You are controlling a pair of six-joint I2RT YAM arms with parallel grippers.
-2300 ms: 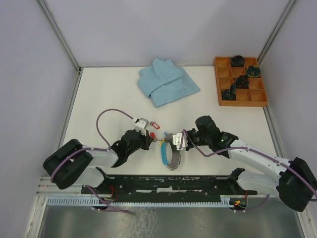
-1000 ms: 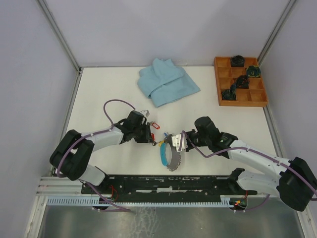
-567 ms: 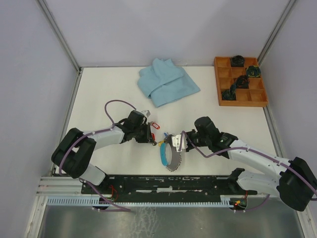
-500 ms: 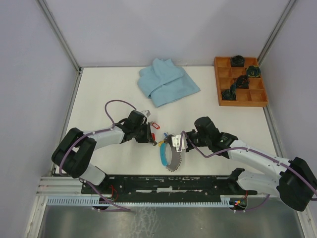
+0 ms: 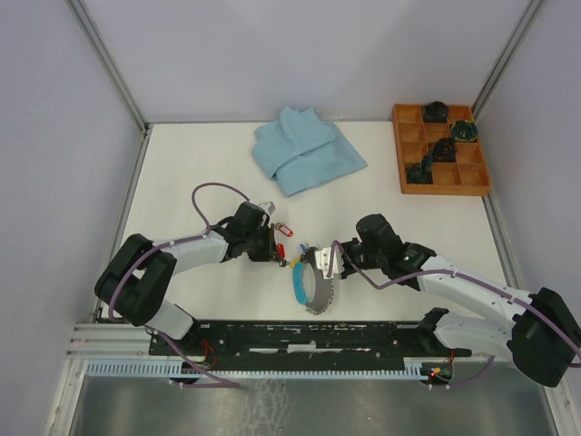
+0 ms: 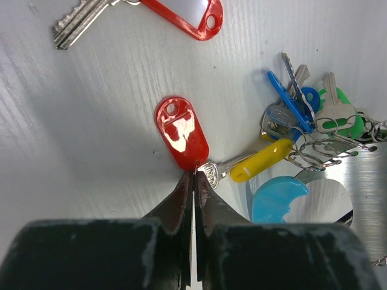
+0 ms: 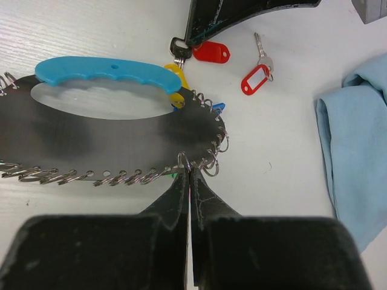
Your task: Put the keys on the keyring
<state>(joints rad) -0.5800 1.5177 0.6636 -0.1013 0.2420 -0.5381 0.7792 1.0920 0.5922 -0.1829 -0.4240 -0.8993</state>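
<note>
The right gripper [image 7: 189, 172] pinches the keyring [image 7: 109, 145] at its rim; coloured keys [image 6: 302, 112] bunch against it. The left gripper [image 6: 195, 175] clamps a red-tagged key [image 6: 181, 130] just beside them. Beyond lie a white-labelled key [image 6: 181, 9], a blue cloth [image 5: 307, 150], then a wooden tray [image 5: 472, 174] with dark bundles [image 5: 436, 111] in four compartments.

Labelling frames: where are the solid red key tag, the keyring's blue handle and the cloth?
solid red key tag [image 6: 182, 134], left wrist view, tag's middle.
keyring's blue handle [image 7: 104, 73], right wrist view, mid-handle.
cloth [image 5: 307, 153], top view, centre.

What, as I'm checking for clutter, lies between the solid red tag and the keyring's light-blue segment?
A yellow-tagged key lies between red tag and keyring segment, shown in the left wrist view.
</note>
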